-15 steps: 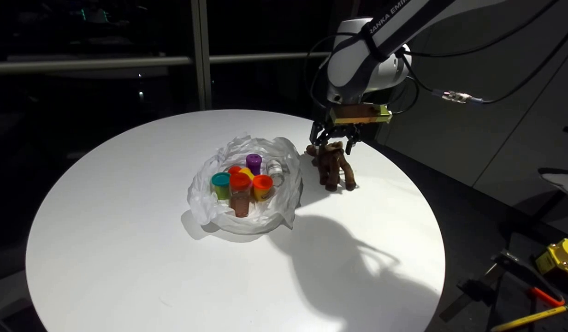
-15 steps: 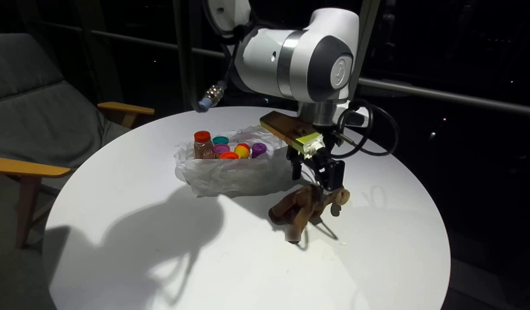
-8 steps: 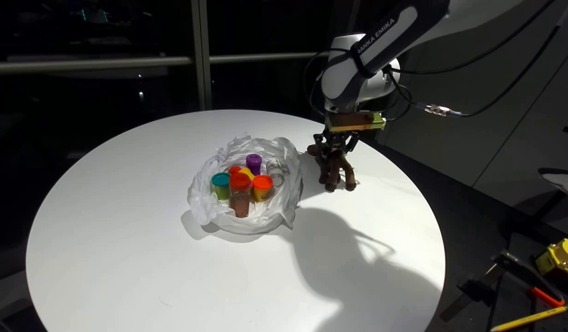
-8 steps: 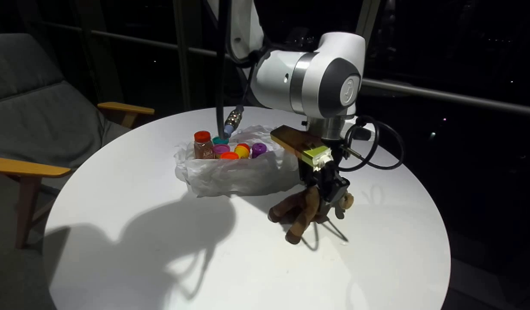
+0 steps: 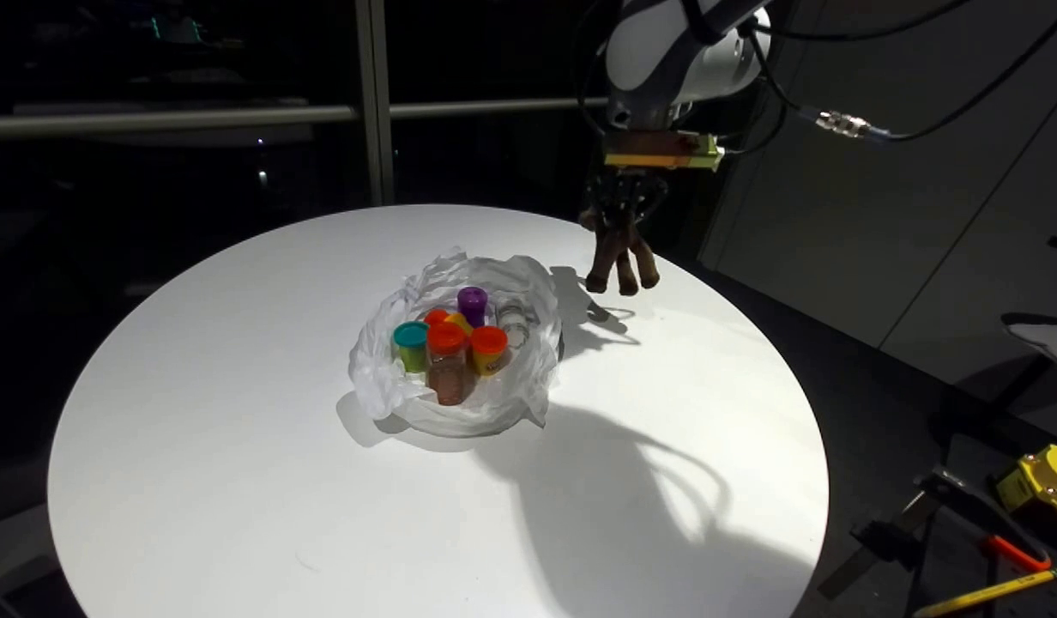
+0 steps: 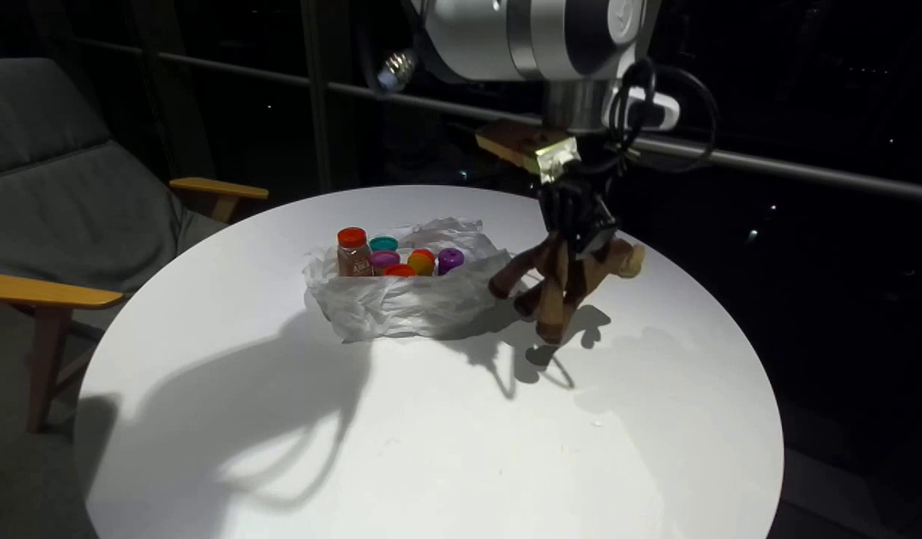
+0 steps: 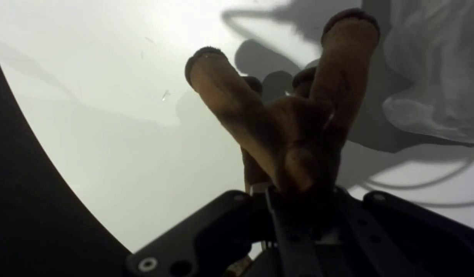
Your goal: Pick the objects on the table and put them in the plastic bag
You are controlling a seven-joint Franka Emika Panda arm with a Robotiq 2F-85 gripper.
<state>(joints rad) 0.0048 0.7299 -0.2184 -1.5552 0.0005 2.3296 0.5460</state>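
Observation:
My gripper (image 5: 616,216) is shut on the brown plush animal (image 6: 554,296), which hangs above the white table (image 5: 237,489) with its legs pointing down. In the wrist view the plush's legs (image 7: 225,88) spread out ahead of the jaws; its body hides the fingertips. The see-through whitish plastic bag (image 6: 423,307) lies spread on the table beside the raised plush, apart from it. Inside the bag are a brown bottle (image 5: 448,378) with an orange-red lid, a teal-lidded cup (image 5: 412,333), a purple piece (image 5: 472,302), an orange-lidded yellow cup (image 5: 489,350) and some red and yellow pieces.
A transparent container (image 5: 513,324) also sits in the bag. Beyond the round table's edge stands a grey chair (image 6: 57,172) with wooden armrests (image 6: 49,290). A yellow tape measure (image 5: 1047,481) and a pencil (image 5: 992,592) lie off the table. Cables (image 6: 700,112) loop from the arm.
My gripper came down over the standing plush with parted jaws, shut on it, and has lifted it off the table. The bag and its contents stay in place.

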